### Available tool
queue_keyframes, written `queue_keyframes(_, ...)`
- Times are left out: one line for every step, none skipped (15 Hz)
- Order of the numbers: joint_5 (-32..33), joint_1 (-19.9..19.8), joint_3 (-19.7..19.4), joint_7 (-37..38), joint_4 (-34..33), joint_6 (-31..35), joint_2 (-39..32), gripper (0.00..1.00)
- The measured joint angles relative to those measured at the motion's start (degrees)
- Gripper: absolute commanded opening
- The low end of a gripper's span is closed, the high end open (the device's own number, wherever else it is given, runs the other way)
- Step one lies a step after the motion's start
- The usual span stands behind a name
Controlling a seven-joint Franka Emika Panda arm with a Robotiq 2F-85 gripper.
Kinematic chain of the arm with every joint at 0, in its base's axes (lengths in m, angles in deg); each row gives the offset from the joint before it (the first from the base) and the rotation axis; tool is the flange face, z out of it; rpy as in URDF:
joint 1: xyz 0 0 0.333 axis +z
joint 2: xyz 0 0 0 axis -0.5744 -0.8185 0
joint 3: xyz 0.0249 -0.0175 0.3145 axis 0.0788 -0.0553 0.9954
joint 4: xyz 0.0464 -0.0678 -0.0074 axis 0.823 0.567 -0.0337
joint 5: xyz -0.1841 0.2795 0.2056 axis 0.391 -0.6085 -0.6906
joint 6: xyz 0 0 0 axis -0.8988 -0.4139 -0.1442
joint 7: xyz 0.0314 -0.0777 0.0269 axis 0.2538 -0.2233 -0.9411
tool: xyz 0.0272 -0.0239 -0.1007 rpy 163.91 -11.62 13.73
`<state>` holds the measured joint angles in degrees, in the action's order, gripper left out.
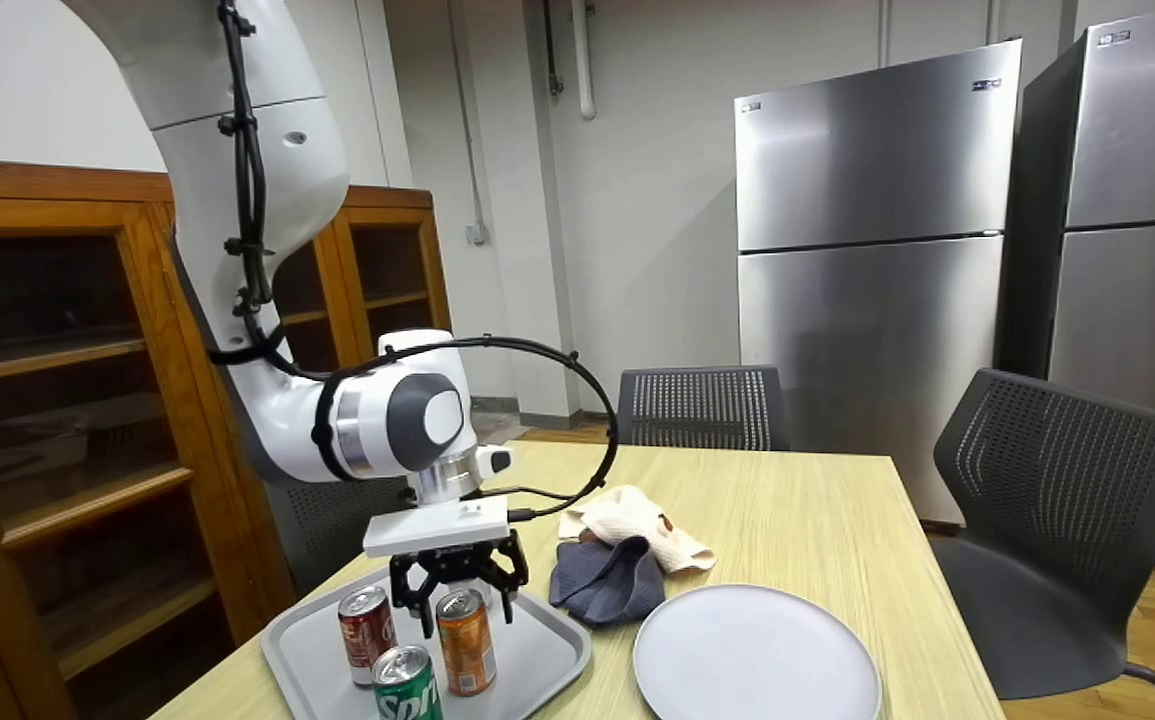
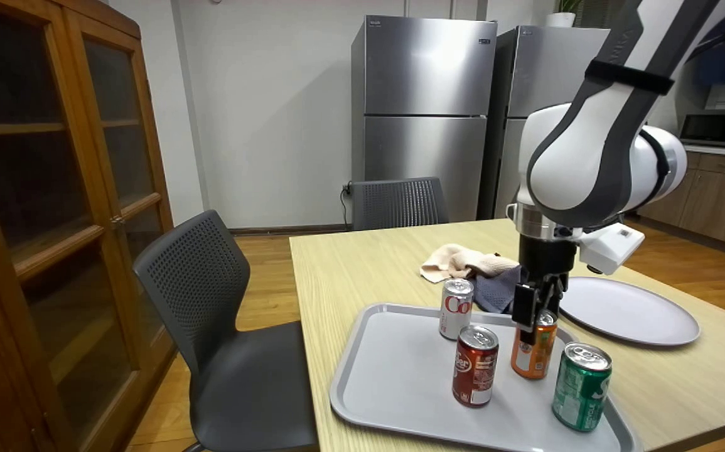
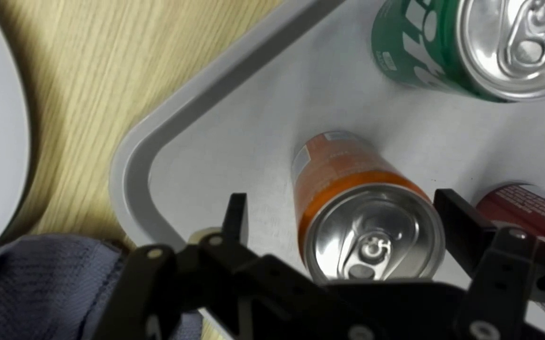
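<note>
My gripper [image 1: 468,620] is open, its fingers on either side of the top of an upright orange can [image 1: 469,655]. In the wrist view, my gripper [image 3: 341,202] has a gap between its left finger and the orange can [image 3: 343,170]; the right finger is at the can's rim, and I cannot tell if it touches. The can stands on a grey tray [image 2: 387,376]. A dark red can [image 2: 475,370] and a green can [image 2: 580,392] stand close by. A silver can [image 2: 456,311] stands further back on the tray, largely hidden behind the gripper in an exterior view.
A light grey round plate [image 1: 757,655] lies beside the tray. A dark blue cloth [image 1: 605,585] and a cream cloth [image 1: 637,522] lie crumpled behind the tray. Dark chairs [image 2: 243,376] stand round the wooden table [image 2: 349,263]. A wooden cabinet [image 1: 162,400] stands behind the arm.
</note>
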<state>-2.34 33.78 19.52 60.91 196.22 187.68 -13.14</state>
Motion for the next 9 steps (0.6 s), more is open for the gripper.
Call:
queue_keyframes(0.13,0.05,-0.02,0.1,0.1,0.03,0.0,0.75)
queue_keyframes(0.28,0.09,-0.04,0.15,0.15,0.09,0.0,0.72)
queue_keyframes(0.35,0.12,-0.05,0.15,0.17,0.19,0.0,0.66)
queue_keyframes(0.38,0.14,-0.05,0.15,0.17,0.34,0.0,0.56)
queue_keyframes(0.38,0.15,-0.05,0.15,0.17,0.45,0.0,0.49)
queue_keyframes(0.38,0.15,-0.05,0.15,0.17,0.55,0.0,0.42)
queue_keyframes(0.38,0.15,-0.05,0.17,0.17,0.65,0.0,0.38)
queue_keyframes(0.38,0.15,-0.07,0.19,0.17,0.69,0.0,0.38)
queue_keyframes(0.38,0.15,-0.08,0.19,0.17,0.7,0.02,0.38)
